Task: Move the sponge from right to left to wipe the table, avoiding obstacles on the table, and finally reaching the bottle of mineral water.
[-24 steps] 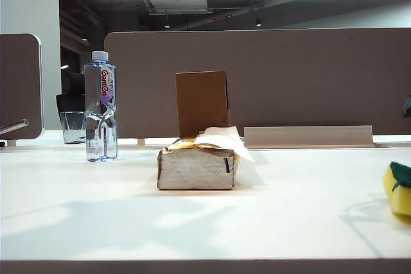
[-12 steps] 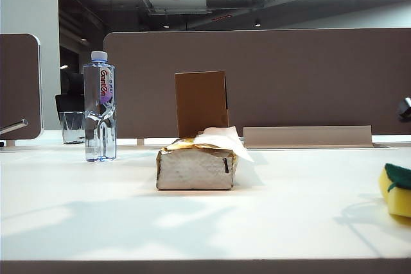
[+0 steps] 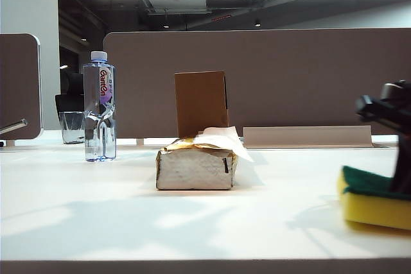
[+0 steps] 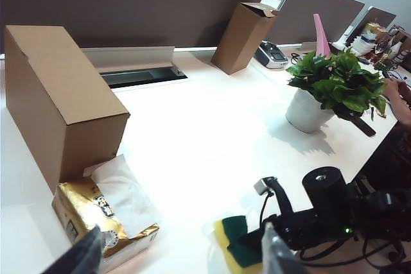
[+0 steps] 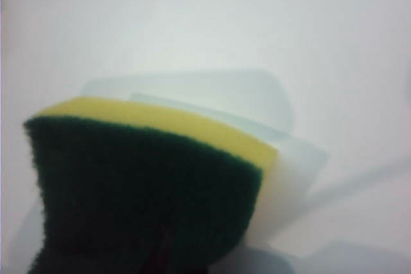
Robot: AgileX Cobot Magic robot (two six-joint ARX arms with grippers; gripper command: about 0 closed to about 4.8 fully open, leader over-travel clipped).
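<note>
Sponge [image 3: 376,201] now sits well inside the lower right of the exterior view, where a second ago only a sliver of it showed at the right edge; it has come leftward along the tabletop [image 3: 192,222] with its yellow foam down and green layer up. The right gripper [image 3: 401,187] is closed on the sponge, its dark body rising above it at the right edge of that view; the right wrist view shows the green face filling the lower left of the frame with white tabletop beyond.

The left gripper [image 4: 180,255] has not stirred. Its fingers stand wide apart at the bottom of the left wrist view, holding nothing, hovering clear of the tissue pack [image 4: 103,219] and the cardboard box [image 4: 61,101].

Judging from this, the wipe has only begun. In the exterior view the tissue pack [image 3: 196,165] lies in the middle of the frame with the cardboard box [image 3: 201,102] upright behind it, and the bottle of mineral water [image 3: 99,110] stands far off at the left, beside a glass cup [image 3: 72,126]. The sponge's straight path leftward probably passes in front of the tissue pack, so it won't have to swing round it.
</note>
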